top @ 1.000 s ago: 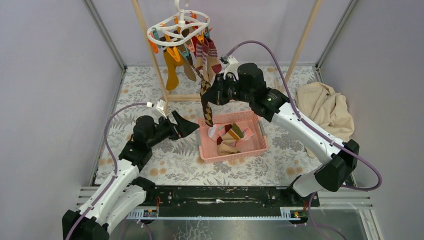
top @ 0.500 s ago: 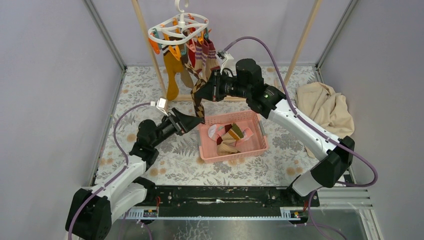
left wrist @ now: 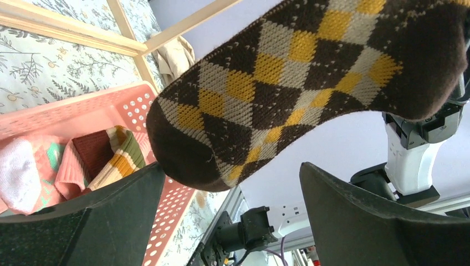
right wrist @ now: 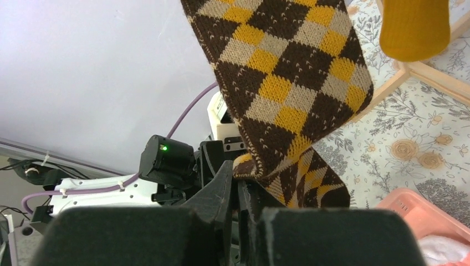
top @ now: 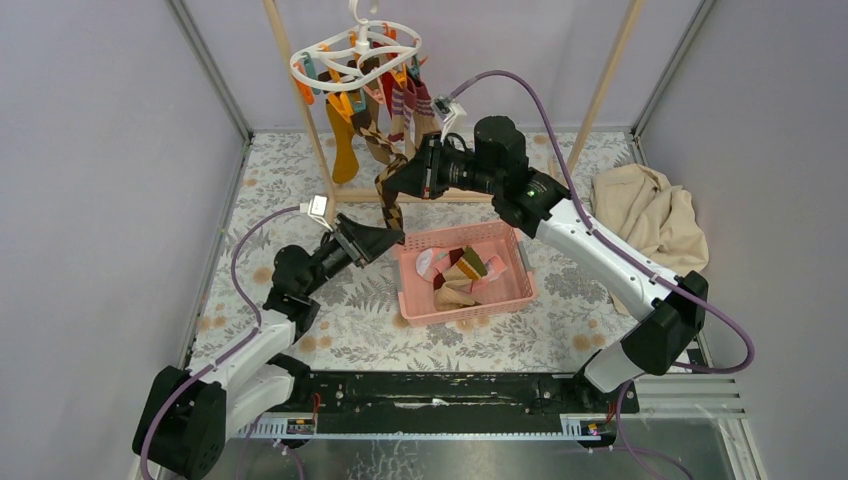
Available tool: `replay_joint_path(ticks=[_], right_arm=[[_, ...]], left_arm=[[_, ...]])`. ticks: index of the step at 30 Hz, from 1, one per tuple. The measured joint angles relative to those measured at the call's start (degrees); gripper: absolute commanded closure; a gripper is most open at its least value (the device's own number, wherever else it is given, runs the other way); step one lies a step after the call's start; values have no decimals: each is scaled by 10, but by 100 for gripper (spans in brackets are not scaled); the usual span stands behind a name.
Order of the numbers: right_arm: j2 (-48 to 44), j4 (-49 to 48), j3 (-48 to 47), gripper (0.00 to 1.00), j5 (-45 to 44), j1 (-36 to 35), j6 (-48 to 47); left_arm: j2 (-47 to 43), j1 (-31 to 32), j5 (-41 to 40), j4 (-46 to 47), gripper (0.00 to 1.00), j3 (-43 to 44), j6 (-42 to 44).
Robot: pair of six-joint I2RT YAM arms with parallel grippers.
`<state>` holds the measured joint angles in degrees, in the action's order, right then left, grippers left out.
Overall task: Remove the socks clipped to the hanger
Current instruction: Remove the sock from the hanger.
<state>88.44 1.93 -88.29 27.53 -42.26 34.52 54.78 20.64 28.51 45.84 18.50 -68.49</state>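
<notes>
The white hanger (top: pixel 355 60) hangs at the top from the wooden rack, with mustard (top: pixel 343 140), brown and maroon-striped socks (top: pixel 412 105) clipped to it. A brown-and-yellow argyle sock (top: pixel 385 180) hangs from it, still clipped, drawn down and forward. My right gripper (top: pixel 402 180) is shut on its middle; the right wrist view shows the fabric pinched in the gripper (right wrist: pixel 239 177). My left gripper (top: pixel 392 238) is open just under the sock's toe; in the left wrist view the toe (left wrist: pixel 188 155) sits above and between the spread fingers of that gripper (left wrist: pixel 233 188), its edge meeting the left finger's tip.
A pink basket (top: pixel 510 290) with several loose socks stands mid-table, right of the left gripper; it also shows in the left wrist view (left wrist: pixel 105 105). A beige cloth (top: pixel 650 215) lies at the right. Wooden rack posts (top: pixel 300 100) rise at the back.
My left gripper has risen and moved right, under the argyle sock's toe. My right gripper, shut on the sock, has shifted left and back, and the sock now hangs bent.
</notes>
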Motion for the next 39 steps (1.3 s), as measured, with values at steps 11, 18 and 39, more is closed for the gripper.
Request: replay_joint_path(ticks=[11, 18, 39], right_arm=[[0, -25, 15, 100, 12, 0, 15], [-2, -31, 44, 100, 21, 0, 23], [-27, -4, 87, 78, -13, 4, -16]], left_arm=[[21, 0, -46, -14, 2, 15, 33], [25, 0, -79, -42, 34, 49, 65], [12, -1, -96, -310, 93, 231, 197]])
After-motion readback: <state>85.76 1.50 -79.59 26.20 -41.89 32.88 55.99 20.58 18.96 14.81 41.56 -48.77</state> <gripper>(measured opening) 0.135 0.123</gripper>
